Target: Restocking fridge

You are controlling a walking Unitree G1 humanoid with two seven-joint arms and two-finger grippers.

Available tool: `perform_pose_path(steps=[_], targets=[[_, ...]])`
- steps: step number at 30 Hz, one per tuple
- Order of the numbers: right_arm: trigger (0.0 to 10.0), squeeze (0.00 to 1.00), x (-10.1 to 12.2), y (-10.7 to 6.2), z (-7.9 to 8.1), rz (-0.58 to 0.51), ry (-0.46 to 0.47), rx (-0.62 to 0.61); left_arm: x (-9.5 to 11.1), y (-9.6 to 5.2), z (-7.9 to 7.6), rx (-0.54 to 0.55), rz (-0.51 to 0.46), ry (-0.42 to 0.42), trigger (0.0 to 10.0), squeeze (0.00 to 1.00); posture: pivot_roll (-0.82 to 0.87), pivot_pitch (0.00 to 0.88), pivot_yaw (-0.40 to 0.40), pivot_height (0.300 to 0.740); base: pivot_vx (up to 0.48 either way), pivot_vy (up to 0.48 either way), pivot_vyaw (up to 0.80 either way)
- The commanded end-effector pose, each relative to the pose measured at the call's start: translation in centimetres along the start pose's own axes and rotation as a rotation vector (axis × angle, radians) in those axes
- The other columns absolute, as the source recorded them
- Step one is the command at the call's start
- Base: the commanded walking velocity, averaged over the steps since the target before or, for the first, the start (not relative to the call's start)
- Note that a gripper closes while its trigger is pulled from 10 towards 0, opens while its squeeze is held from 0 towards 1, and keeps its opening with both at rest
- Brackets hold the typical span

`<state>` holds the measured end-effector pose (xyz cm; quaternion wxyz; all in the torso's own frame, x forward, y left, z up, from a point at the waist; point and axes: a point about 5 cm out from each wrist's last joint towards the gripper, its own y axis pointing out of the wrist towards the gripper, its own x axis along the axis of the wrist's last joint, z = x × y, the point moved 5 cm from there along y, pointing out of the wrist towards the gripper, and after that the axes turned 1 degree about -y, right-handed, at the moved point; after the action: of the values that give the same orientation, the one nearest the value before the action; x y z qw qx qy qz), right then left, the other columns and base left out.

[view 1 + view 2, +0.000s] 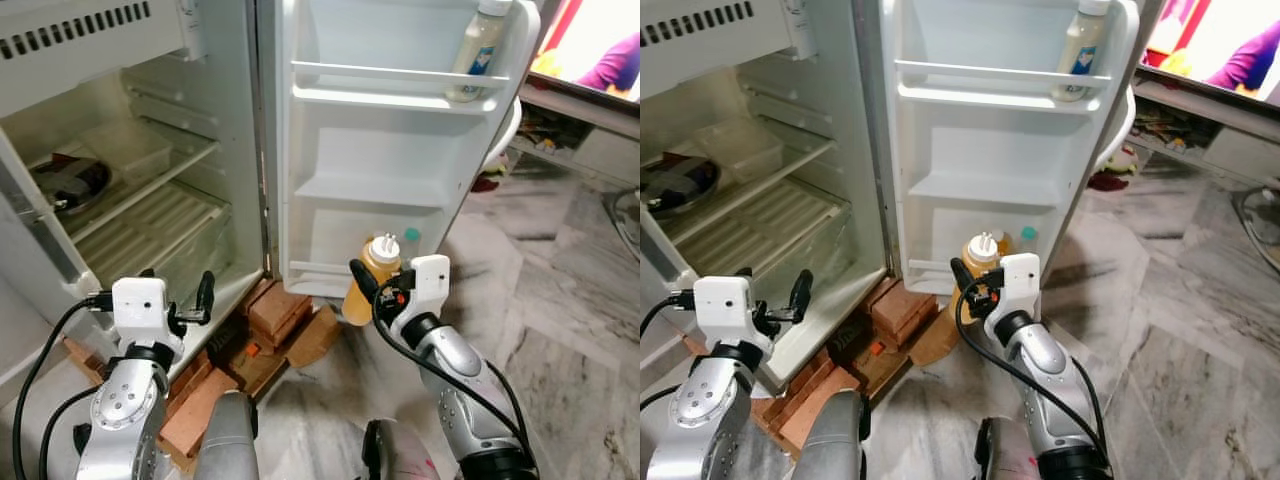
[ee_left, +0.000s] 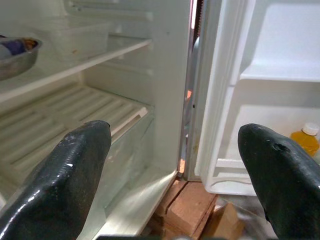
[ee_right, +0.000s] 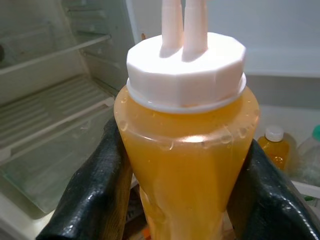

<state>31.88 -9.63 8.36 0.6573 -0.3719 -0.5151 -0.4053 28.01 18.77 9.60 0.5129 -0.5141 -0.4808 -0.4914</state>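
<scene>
Right wrist view: you are holding the orange squeeze bottle [image 3: 187, 150] in the right hand [image 1: 385, 292], not yet shelved; left hand [image 1: 175, 300] hovering wide, empty; white bottle [image 1: 478, 50] already stocked in the door.

Looks like someone's home: small open fridge [image 1: 200, 150] propped on bricks [image 1: 280, 312], marble floor [image 1: 560, 300], and a TV [image 1: 590, 45] playing nearby.

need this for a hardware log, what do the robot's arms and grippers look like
Both arms are silver metal with rounded joint housings and loose black cables looping alongside. Each wrist carries a white, boxy block. The left gripper and the right gripper each have two long black fingers; up close the fingers look thick, rounded and slightly glossy, like rubber. No markings can be made out.
</scene>
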Motion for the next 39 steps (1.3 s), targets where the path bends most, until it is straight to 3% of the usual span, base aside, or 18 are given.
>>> perform_pose_path(steps=[1,20,35,39], targets=[[10.0,0.00,0.7,0.2,-0.1,-0.022,-0.023,0.010,0.0,0.1,-0.3,-0.009,-0.004,-0.004,10.0,0.00,0.11,0.040,-0.060,0.647,0.386,0.000,0.00],[10.0,0.00,0.7,0.2,0.3,-0.023,-0.041,0.042,0.0,0.5,-0.8,-0.025,-0.006,-0.020,10.0,0.00,0.11,0.038,-0.062,0.647,0.431,0.000,0.00],[10.0,0.00,0.5,0.2,1.3,-0.013,-0.024,0.094,0.0,0.3,-0.9,-0.018,0.002,-0.014,10.0,0.00,0.11,0.054,-0.067,0.647,0.000,0.000,0.00],[10.0,0.00,0.5,0.1,1.6,-0.015,-0.022,0.109,0.0,0.0,-1.0,-0.020,0.004,-0.014,10.0,0.00,0.11,0.069,-0.065,0.622,0.000,0.000,0.00]])
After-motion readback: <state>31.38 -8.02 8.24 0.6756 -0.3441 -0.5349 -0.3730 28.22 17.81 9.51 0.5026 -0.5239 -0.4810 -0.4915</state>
